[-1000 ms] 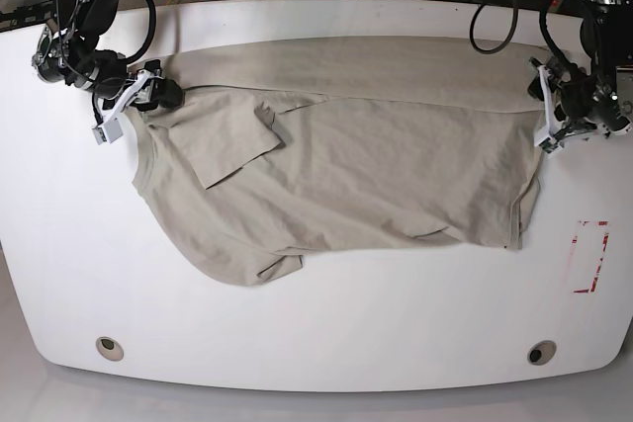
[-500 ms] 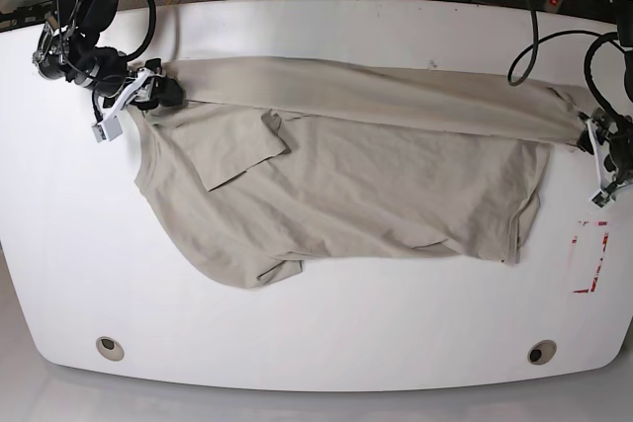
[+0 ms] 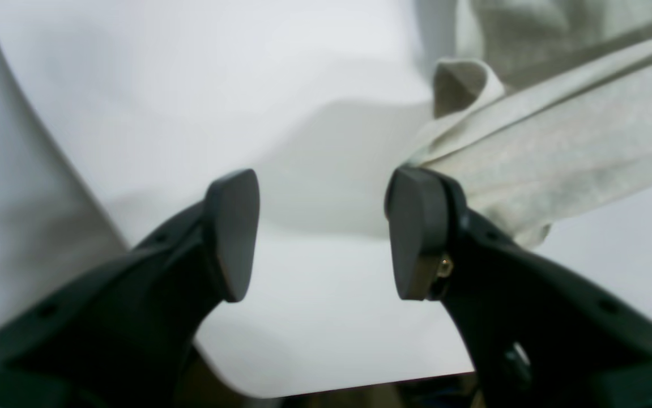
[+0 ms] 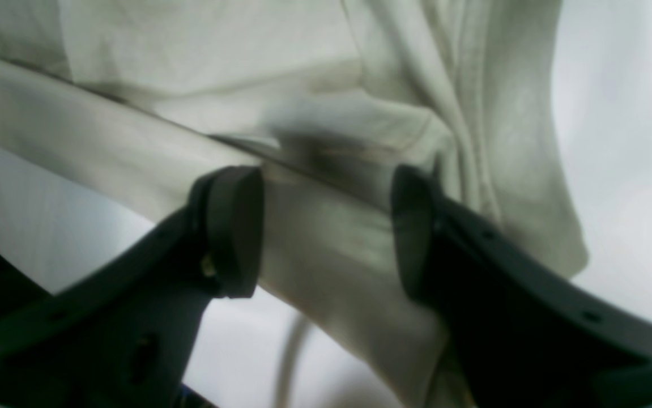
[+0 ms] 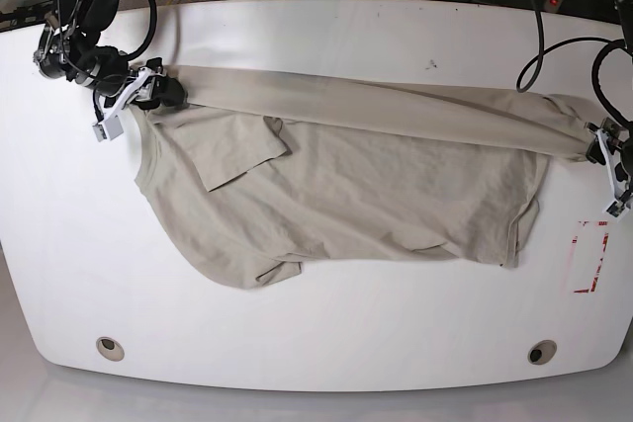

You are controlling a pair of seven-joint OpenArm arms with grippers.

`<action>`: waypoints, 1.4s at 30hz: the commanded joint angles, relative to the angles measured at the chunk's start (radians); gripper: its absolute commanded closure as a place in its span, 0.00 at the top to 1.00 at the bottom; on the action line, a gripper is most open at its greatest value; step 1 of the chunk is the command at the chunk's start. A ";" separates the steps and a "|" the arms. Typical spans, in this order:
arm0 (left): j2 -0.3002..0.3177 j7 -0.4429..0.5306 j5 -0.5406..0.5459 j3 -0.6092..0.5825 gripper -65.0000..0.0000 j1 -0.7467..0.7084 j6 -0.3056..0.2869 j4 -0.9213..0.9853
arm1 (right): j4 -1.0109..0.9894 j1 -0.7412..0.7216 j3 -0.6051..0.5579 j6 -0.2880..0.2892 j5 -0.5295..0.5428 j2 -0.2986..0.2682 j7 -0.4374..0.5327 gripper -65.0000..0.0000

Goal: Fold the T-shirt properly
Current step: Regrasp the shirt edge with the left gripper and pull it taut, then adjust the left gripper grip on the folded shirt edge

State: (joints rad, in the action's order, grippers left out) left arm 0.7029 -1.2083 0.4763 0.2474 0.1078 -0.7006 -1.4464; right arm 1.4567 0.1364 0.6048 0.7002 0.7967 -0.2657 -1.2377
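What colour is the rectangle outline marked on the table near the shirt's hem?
Red, a broken red rectangle outline on the white table; clearest in the base view.

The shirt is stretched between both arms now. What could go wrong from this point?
1. The left gripper holds the T-shirt's end stretched taut above the table, so that end may slip off.
2. The stretched band runs slanted across the table, and a sleeve lies folded over below it, so the fold may come out crooked.
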 commanded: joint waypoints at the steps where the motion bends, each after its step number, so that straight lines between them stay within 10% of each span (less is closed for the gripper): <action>1: 0.008 0.005 0.014 0.077 0.51 -0.003 0.002 -0.011 | 0.011 0.001 0.004 -0.002 -0.023 -0.016 -0.018 0.54; 21: 0.004 0.005 0.487 0.260 0.51 0.050 0.002 0.379 | 0.011 0.002 0.004 -0.002 -0.021 -0.016 -0.024 0.54; 31: 0.002 -0.086 0.519 0.323 0.51 0.085 0.002 0.378 | 0.011 0.002 0.004 -0.002 -0.021 -0.016 -0.024 0.54; 42: -0.144 -0.144 0.545 0.215 0.51 -0.030 0.002 0.037 | 0.009 0.002 0.004 -0.002 -0.023 -0.016 -0.024 0.54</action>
State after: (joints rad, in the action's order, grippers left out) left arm 0.5285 -1.3567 1.0115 0.4633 0.0837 -0.6964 -1.3277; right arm 1.4582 0.1371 0.6052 0.7002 0.7967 -0.2661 -1.2407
